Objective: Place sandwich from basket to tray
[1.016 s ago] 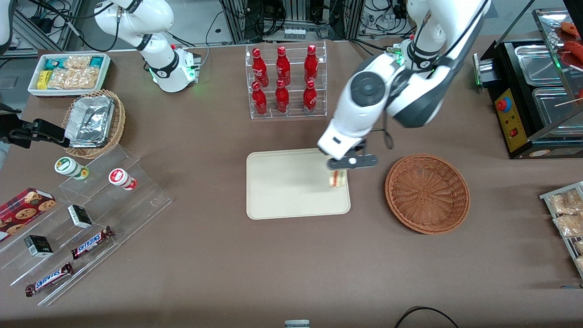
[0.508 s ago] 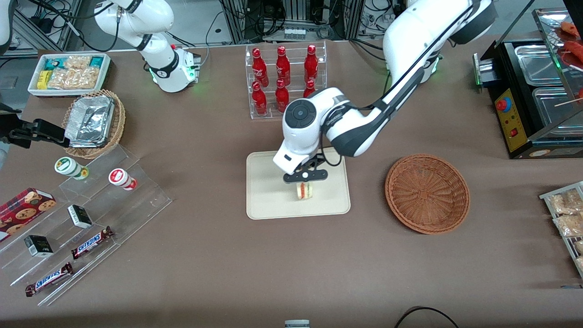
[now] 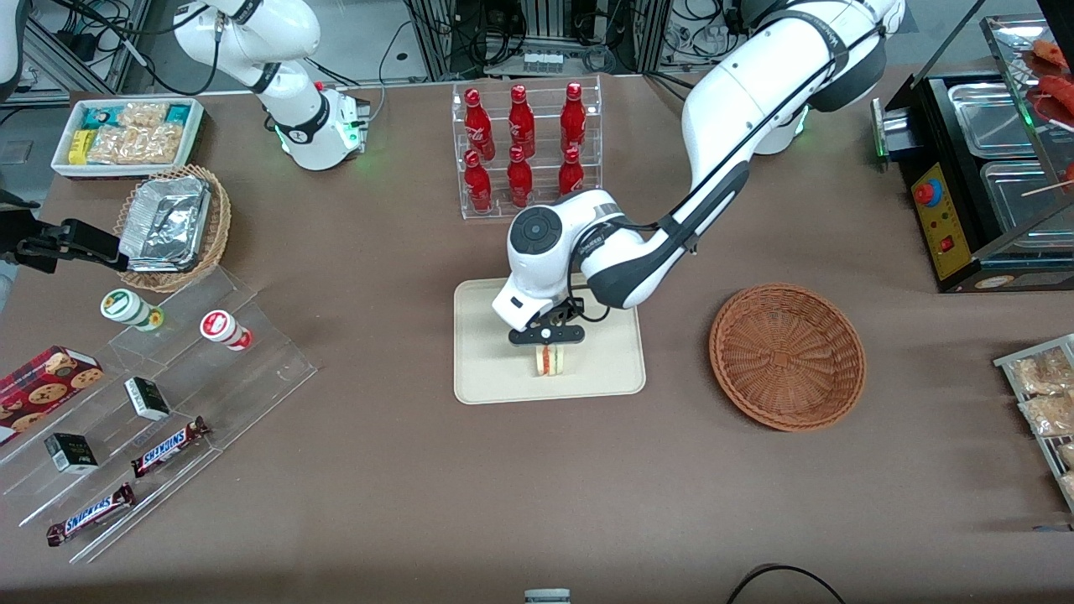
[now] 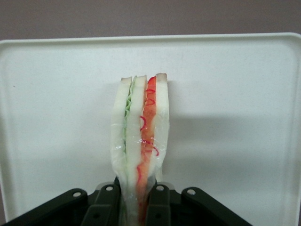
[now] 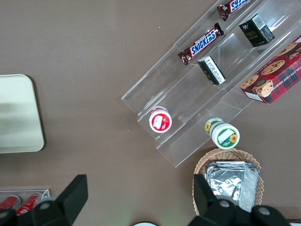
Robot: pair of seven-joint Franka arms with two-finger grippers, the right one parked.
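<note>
Sandwich (image 4: 139, 141) — wedge pinched on edge between the end effector (image 3: 547, 342) fingers, long axis running straight out from them, cut edge outward, poised directly over the tray (image 3: 487, 369) below it; basket (image 3: 787, 356) lies well off sideways — release looks next.

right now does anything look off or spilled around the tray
Nothing stands out. The gripper is shut on the sandwich over the tray, its wrapping intact, and the basket sits upright with nothing in it.
</note>
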